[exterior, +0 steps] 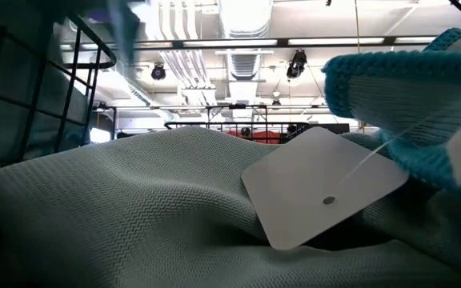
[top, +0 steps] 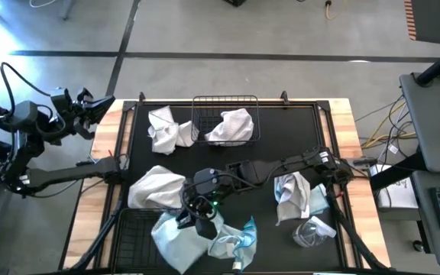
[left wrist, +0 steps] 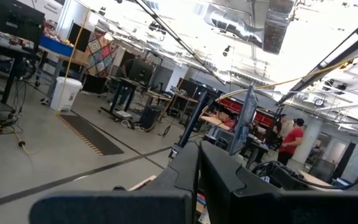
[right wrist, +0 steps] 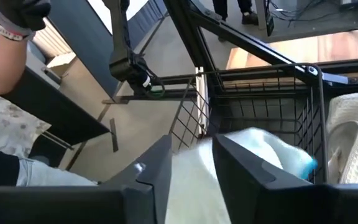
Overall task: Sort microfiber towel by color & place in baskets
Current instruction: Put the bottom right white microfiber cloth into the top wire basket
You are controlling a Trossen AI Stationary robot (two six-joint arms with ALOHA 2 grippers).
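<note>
White tag [exterior: 318, 188] on pale towel [exterior: 134, 208]; right fingers [right wrist: 194, 165] grip it.

No readable text anywhere; white tag [exterior: 318, 186] on pale towel [exterior: 134, 208] blank (facing side, at least).

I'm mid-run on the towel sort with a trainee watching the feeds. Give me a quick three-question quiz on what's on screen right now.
1. True or false: the basket at the far edge holds a white towel.
2. Which gripper is over the light blue towel at the near basket? A) left gripper B) right gripper C) neither
3. Fill in: the clear wrapper lies on the table's ___ side in the high view.

Key:
1. True.
2. B. The right gripper is there, while the left gripper waits off the table's left edge.
3. Right.
</note>
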